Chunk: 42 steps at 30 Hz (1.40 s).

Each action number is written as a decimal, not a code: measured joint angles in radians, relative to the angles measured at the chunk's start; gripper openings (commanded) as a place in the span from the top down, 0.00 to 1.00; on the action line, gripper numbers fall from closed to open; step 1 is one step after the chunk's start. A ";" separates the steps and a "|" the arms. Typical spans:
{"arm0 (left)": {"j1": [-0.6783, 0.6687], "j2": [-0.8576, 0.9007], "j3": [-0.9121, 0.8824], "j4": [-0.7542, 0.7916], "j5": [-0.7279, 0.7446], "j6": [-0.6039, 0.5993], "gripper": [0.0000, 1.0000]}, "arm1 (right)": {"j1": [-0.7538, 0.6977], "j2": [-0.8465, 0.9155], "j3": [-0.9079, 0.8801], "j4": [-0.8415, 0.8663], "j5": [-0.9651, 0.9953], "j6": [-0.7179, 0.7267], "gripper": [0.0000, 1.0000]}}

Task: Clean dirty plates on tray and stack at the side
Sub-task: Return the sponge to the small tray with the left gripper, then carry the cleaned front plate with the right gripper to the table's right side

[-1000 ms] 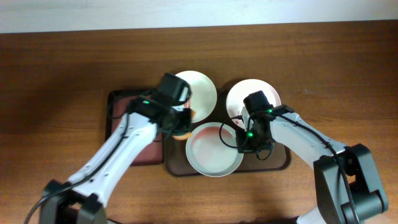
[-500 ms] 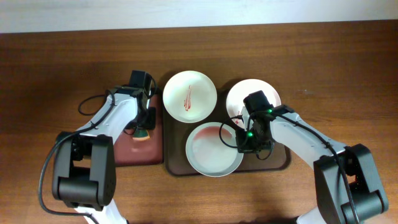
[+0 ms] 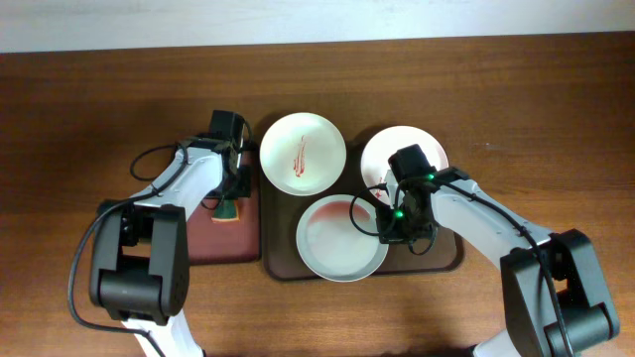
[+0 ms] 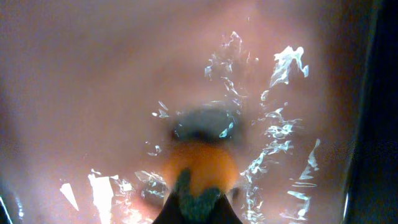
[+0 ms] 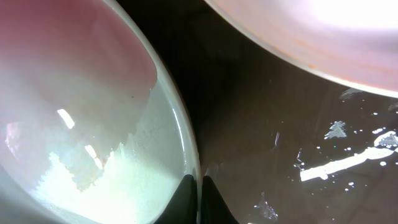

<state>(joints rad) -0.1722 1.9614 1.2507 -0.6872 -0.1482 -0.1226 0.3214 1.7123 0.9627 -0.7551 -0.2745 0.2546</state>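
Observation:
Three plates lie on the dark brown tray point(image 3: 452, 260). The back left white plate point(image 3: 303, 152) has red streaks. The back right white plate point(image 3: 402, 151) is partly hidden by my right arm. The front pale greenish plate point(image 3: 337, 240) has a faint pink smear. My right gripper point(image 3: 385, 230) is shut on the right rim of the greenish plate, as the right wrist view shows point(image 5: 199, 194), with the plate point(image 5: 87, 130) to the left of the fingers. My left gripper point(image 3: 230, 203) is shut on an orange and green sponge point(image 4: 199, 177) over the small reddish-brown tray point(image 3: 208, 243).
The small reddish-brown tray point(image 4: 93, 74) looks wet and shiny in the left wrist view. The dark tray's bare floor point(image 5: 280, 143) shows water drops. The edge of the back right plate point(image 5: 323, 37) is close above the right gripper. Bare wooden table point(image 3: 89, 119) surrounds both trays.
My left gripper has moved left with the sponge, from between the plates on the dark tray to over the small reddish-brown tray. The right arm has not moved.

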 measured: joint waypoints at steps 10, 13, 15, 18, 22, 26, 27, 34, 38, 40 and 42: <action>0.000 0.008 0.074 -0.203 0.024 0.000 0.32 | 0.000 0.000 0.000 0.000 0.000 0.000 0.96; 0.000 0.008 0.074 -0.208 0.044 0.001 0.41 | 0.000 0.000 0.000 0.000 0.000 -0.001 0.96; 0.000 0.008 0.065 -0.208 0.056 0.002 0.41 | 0.000 0.000 0.000 0.000 0.000 0.000 0.96; 0.000 0.008 0.039 -0.210 0.067 0.002 1.00 | 0.000 0.000 0.000 0.000 0.000 0.000 0.96; 0.000 0.008 0.027 -0.215 0.069 0.003 1.00 | 0.000 0.000 0.000 0.000 0.000 0.000 0.96; 0.015 0.005 0.043 -0.269 0.069 0.005 0.46 | 0.000 0.000 0.000 0.000 0.000 0.000 0.96; 0.024 -0.007 0.046 -0.278 0.069 0.003 0.42 | 0.000 0.000 0.000 0.000 0.000 0.000 0.96; 0.039 -0.149 0.058 -0.286 0.069 0.002 0.07 | 0.000 -0.013 0.021 -0.023 0.009 -0.043 0.96; 0.039 -0.149 0.058 -0.278 0.069 0.002 0.07 | 0.017 -0.079 0.033 -0.069 0.093 -0.076 0.96; 0.039 -0.149 0.058 -0.277 0.069 0.003 0.06 | 0.043 -0.142 0.036 -0.072 0.149 -0.079 0.96; 0.039 -0.149 0.058 -0.278 0.069 0.002 0.05 | 0.061 -0.197 0.043 -0.076 0.222 -0.082 0.96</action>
<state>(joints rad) -0.1329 1.8122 1.3083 -0.9649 -0.0788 -0.1204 0.3820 1.5154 1.0054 -0.8314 -0.0528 0.1730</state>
